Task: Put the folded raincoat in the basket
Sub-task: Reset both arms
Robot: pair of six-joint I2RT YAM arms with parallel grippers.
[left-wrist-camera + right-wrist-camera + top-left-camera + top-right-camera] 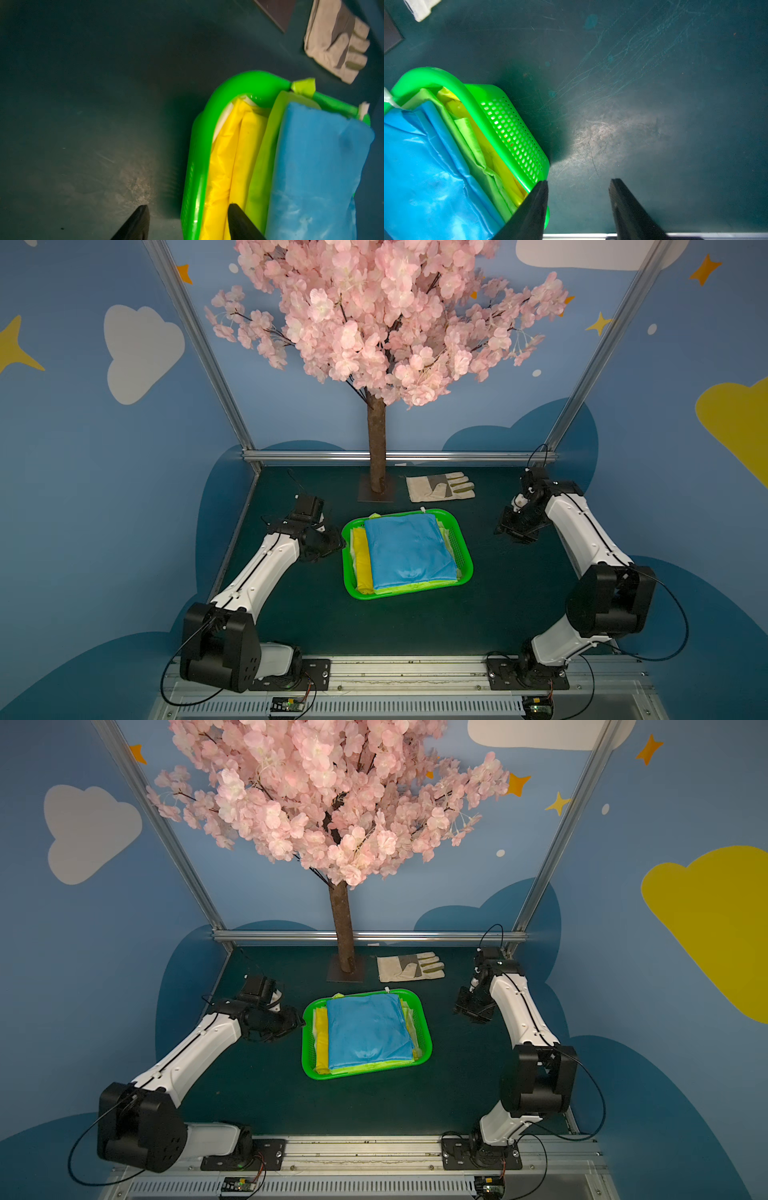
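I am seeing the left gripper hovering at one short side of the basket with its jaws spread apart and pinching nothing. One finger is hanging over the bare dark green table. The other is hanging over a folded yellow raincoat inside, so the green rim is running between them; whether either finger is touching it I cannot tell. The blue folded raincoat is lying flat in the basket, topmost on the pile, just past the yellow one from this gripper. A lime-green raincoat is showing between the two. The right gripper is hanging beside the opposite short side of the basket, clear of it in both top views, its jaws likewise spread, with only table between them. In the right wrist view one finger is overlapping the basket's perforated corner. Beyond the basket from both grippers, toward the far edge, a pale work glove is lying flat next to the trunk of a pink blossom tree.
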